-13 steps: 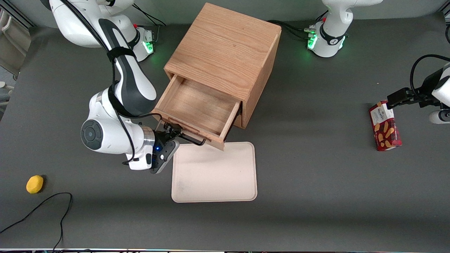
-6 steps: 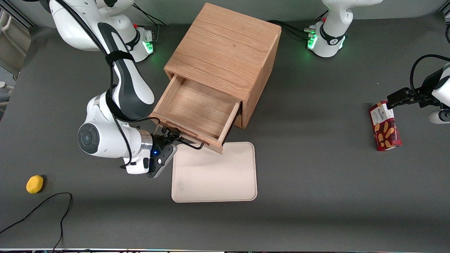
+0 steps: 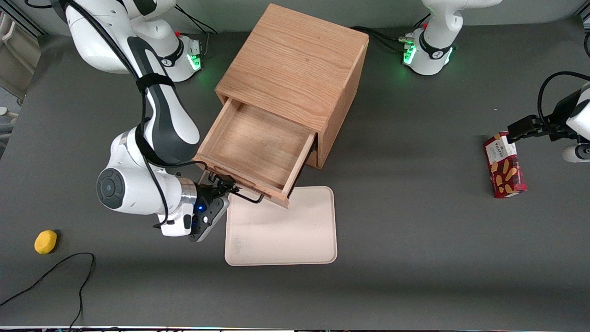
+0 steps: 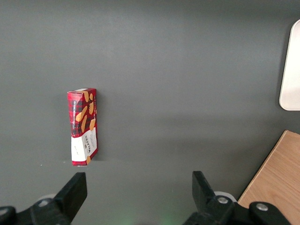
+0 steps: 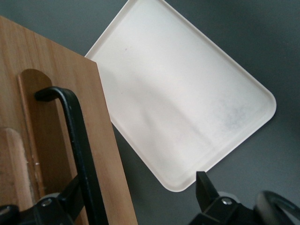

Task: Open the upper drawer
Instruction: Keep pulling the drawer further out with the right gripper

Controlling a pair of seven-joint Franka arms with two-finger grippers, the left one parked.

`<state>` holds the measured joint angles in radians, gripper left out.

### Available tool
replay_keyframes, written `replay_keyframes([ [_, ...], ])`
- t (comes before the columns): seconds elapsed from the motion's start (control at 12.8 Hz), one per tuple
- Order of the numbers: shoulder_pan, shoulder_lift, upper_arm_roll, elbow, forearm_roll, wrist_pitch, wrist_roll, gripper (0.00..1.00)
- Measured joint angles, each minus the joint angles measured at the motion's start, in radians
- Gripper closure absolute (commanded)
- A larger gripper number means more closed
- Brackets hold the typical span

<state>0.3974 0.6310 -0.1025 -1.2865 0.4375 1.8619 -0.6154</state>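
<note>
The wooden cabinet (image 3: pixel 295 64) stands mid-table. Its upper drawer (image 3: pixel 251 143) is pulled well out and shows an empty oak inside. The thin black wire handle (image 3: pixel 244 196) is on the drawer front, nearest the front camera. My right gripper (image 3: pixel 223 188) is at that handle. In the right wrist view the gripper (image 5: pixel 139 192) is open, its fingers wide apart. The handle (image 5: pixel 77 136) runs between them, close against one finger (image 5: pixel 75 192), in front of the drawer front (image 5: pixel 56 93). The lower drawer is hidden under the upper one.
A cream tray (image 3: pixel 281 230) lies on the table just in front of the open drawer, also in the right wrist view (image 5: pixel 183 98). A yellow fruit (image 3: pixel 45 241) and a black cable (image 3: pixel 55 272) lie toward the working arm's end. A red biscuit box (image 3: pixel 504 171) lies toward the parked arm's end.
The gripper has moved away from the cabinet, toward the front camera, with the handle between its fingers. The upper drawer has slid a little farther out.
</note>
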Motion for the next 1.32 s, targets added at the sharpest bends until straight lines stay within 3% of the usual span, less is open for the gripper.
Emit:
replay_keyframes([
  [1.32,-0.047,0.057,0.002,0.085,0.0,-0.002,-0.031,0.0],
])
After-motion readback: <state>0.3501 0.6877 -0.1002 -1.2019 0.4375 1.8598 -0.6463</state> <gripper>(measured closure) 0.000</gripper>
